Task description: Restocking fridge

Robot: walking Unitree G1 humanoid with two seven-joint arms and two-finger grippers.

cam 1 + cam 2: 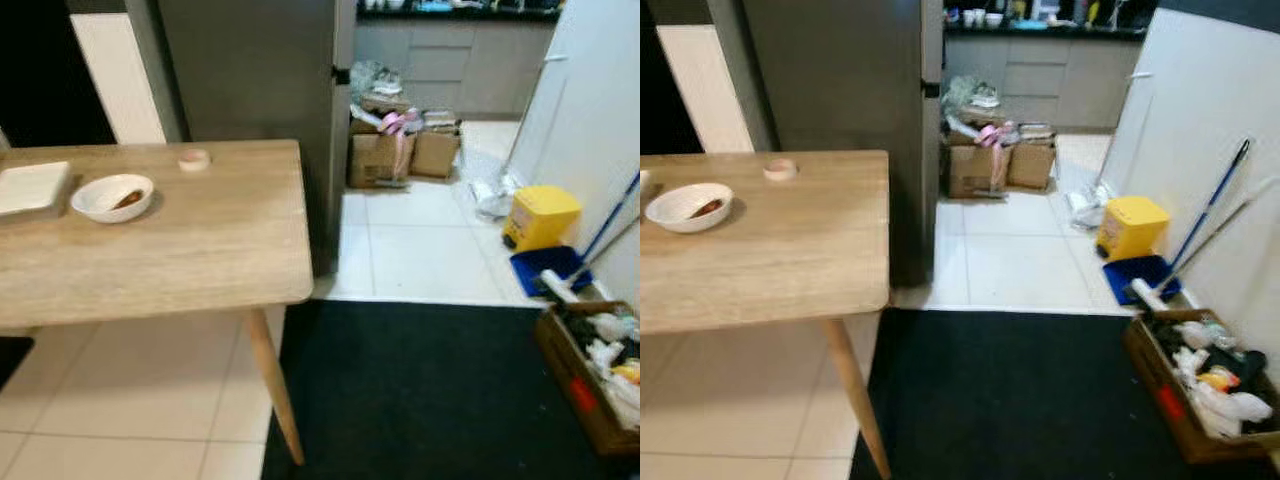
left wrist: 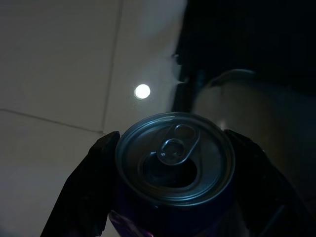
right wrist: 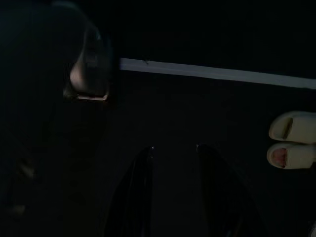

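Worktop [image 1: 200,240]: pale wood grain, matt. Bowl [image 1: 112,196]: white, glossy. Can [image 2: 175,158]: brushed metal lid, dull sheen. Floor tiles [image 1: 420,245]: smooth, slightly glossy. Rug [image 1: 420,390]: dark, matt cloth. Boxes [image 1: 400,152]: brown cardboard.

The can [image 2: 175,163] has a silver top with a pull tab, and the tab lies beside the mouth. The mouth is open, and shows as a dark hole. The wall below the rim looks dark blue or purple. The can sits upright between the two black fingers [image 2: 81,192] of the left pincer [image 2: 173,187], which touch it on both sides. Behind the can there is pale tiled floor [image 2: 54,64].

The fridge [image 1: 250,80] is a tall dark grey body behind the desk's far corner, its front closed.
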